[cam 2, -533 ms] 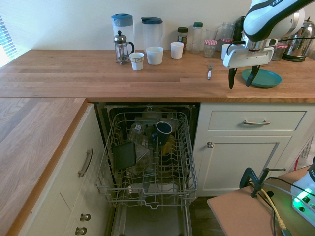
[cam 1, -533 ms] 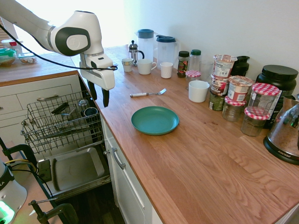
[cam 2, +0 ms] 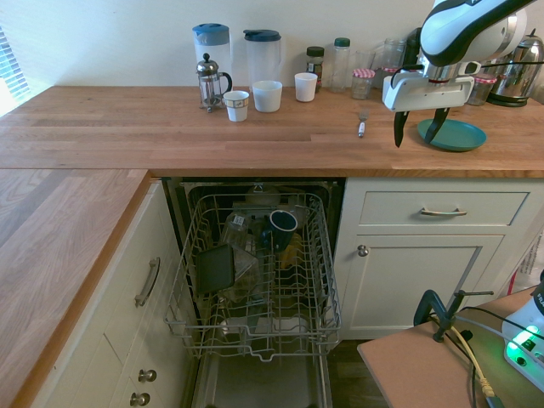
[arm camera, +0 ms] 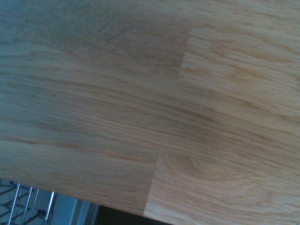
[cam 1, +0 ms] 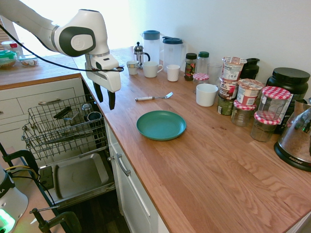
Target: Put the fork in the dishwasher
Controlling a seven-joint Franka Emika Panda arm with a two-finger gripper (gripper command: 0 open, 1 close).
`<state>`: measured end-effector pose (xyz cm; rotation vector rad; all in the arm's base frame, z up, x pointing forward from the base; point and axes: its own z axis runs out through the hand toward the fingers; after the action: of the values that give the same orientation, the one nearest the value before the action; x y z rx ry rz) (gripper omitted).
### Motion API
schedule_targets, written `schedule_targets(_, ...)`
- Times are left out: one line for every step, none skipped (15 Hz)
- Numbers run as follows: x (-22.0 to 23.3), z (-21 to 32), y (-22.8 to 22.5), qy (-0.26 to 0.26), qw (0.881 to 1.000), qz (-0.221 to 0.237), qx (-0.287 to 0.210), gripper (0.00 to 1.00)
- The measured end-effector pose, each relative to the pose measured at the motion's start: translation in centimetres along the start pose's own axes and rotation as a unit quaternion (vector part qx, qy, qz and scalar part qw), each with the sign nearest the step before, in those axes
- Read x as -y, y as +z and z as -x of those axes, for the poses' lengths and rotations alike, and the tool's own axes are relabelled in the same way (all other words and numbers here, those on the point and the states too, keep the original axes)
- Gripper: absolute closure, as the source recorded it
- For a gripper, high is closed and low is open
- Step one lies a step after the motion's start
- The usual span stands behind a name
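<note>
The fork [cam 1: 153, 97] is slim, with a whitish handle and silver tines, lying flat on the wooden counter [cam 1: 204, 160], well apart from the gripper [cam 1: 105, 99], whose jaws hang spread and empty, pointing down above the counter's edge beside the open dishwasher [cam 1: 63, 128].

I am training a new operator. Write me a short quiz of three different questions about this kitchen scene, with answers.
1. True or false: the gripper holds the fork.
2. Where does the fork lie? A) on the plate B) on the counter C) in the rack
3. Is the dishwasher door open or shut?

Key: 1 false, the jaws are open and empty. 2 B, beyond the plate. 3 open, rack pulled out.
</note>
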<state>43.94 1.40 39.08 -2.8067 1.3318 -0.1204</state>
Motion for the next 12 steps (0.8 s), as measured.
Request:
schedule_targets(0.2,-0.4,-0.5,0.004,1.000,-0.004,-0.002,0.00)
schedule_targets(0.5,-0.7,-1.0,0.009,1.000,-0.007,-0.004,0.00)
schedule_targets(0.8,-0.9,-1.4,0.016,1.000,-0.009,-0.005,0.00)
schedule_targets(1.2,-1.2,-1.9,0.025,1.000,-0.012,-0.006,0.00)
schedule_targets(1.7,-1.5,-2.4,0.034,0.999,-0.017,-0.008,0.00)
schedule_targets(2.2,-1.8,-2.8,0.044,0.999,-0.022,-0.010,0.00)
schedule_targets(2.9,-2.0,-3.0,0.057,0.998,-0.025,-0.010,0.00)
schedule_targets(3.6,-2.2,-3.2,0.076,0.997,-0.030,-0.011,0.00)
schedule_targets(4.6,-2.5,-3.3,0.099,0.994,-0.035,-0.011,0.00)
schedule_targets(5.5,-2.9,-3.4,0.122,0.992,-0.039,-0.010,0.00)
schedule_targets(6.5,-3.3,-3.5,0.144,0.989,-0.043,-0.009,0.00)
schedule_targets(7.4,-3.9,-3.5,0.169,0.984,-0.046,-0.008,0.00)
